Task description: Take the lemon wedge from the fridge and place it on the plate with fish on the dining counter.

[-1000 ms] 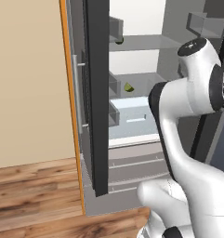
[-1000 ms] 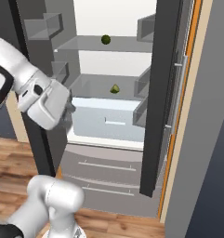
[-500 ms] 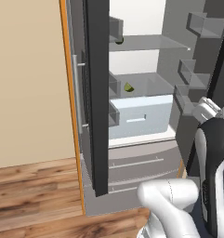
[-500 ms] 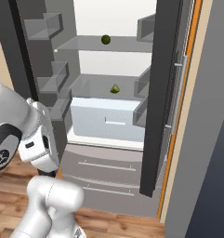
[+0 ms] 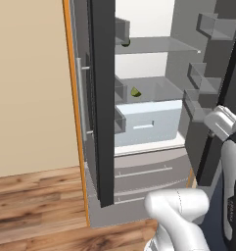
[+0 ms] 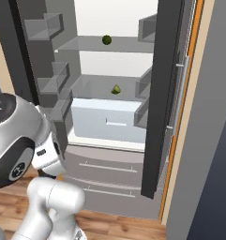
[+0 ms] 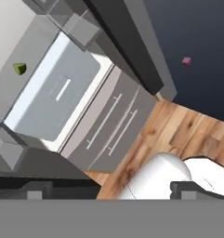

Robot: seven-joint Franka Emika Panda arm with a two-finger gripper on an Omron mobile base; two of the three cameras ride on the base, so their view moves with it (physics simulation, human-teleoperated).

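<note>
The fridge (image 5: 102, 98) stands with both doors swung wide, showing its white interior (image 6: 119, 14) and two grey bottom drawers (image 6: 105, 168). The lemon wedge (image 5: 135, 92), tiny and yellow-green, lies on the middle shelf above a pale drawer (image 5: 146, 122). It also shows in the right base view (image 6: 115, 89) and at the upper left of the hand view (image 7: 19, 69). My gripper (image 7: 115, 191) is open, empty and well back from the fridge (image 7: 108, 125), looking at its lower half. The plate with fish and the dining counter are out of view.
A dark green round item (image 6: 106, 40) rests on the upper shelf. Door bins (image 5: 202, 83) line both open doors. A beige side panel with orange trim (image 5: 31, 83) flanks the fridge. Wood floor (image 5: 36, 206) lies in front. My arm's elbow (image 6: 11, 145) sits low at the left.
My arm has swung down and away from in front of the fridge's interior, out to the side. The lemon wedge and the doors have not moved.
</note>
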